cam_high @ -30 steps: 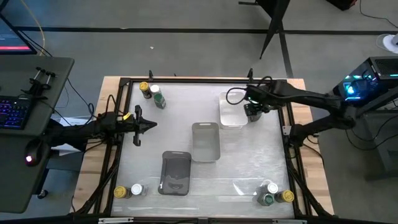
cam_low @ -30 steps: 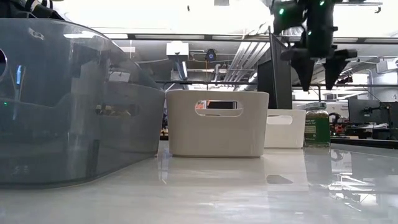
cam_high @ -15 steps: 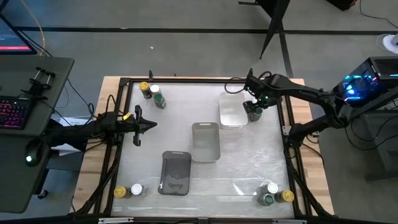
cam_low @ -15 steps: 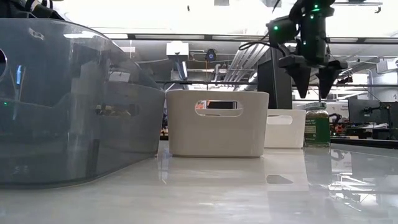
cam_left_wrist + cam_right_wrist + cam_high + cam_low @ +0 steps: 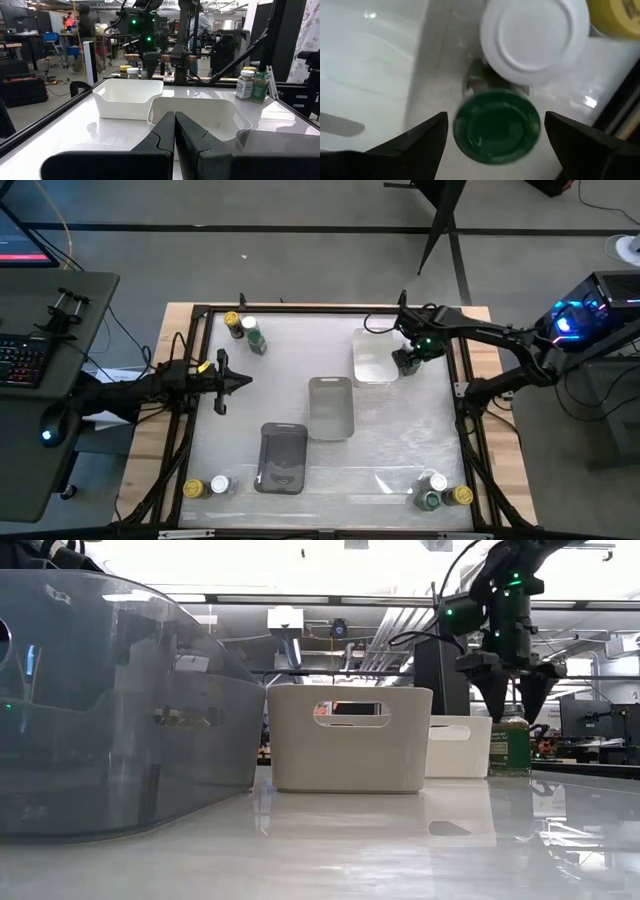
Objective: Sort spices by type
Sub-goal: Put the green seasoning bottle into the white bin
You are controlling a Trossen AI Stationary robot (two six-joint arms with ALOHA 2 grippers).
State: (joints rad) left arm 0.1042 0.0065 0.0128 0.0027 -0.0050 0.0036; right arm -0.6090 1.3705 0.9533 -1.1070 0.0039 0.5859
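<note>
Right of the glossy white tray [image 5: 372, 358] at upper right, the right gripper [image 5: 492, 132] hangs spread wide over a round, smooth green lid [image 5: 497, 125] — white-lidded jar [image 5: 534, 35] touching it — while the left gripper [image 5: 243, 381], at mid-left, is closed empty.

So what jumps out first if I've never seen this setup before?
The right gripper hangs open above a green-lidded jar, next to a white-lidded jar, beside the white tray. Jar clusters stand in the table's corners, like the one at, and the left gripper waits shut at the left edge.
</note>
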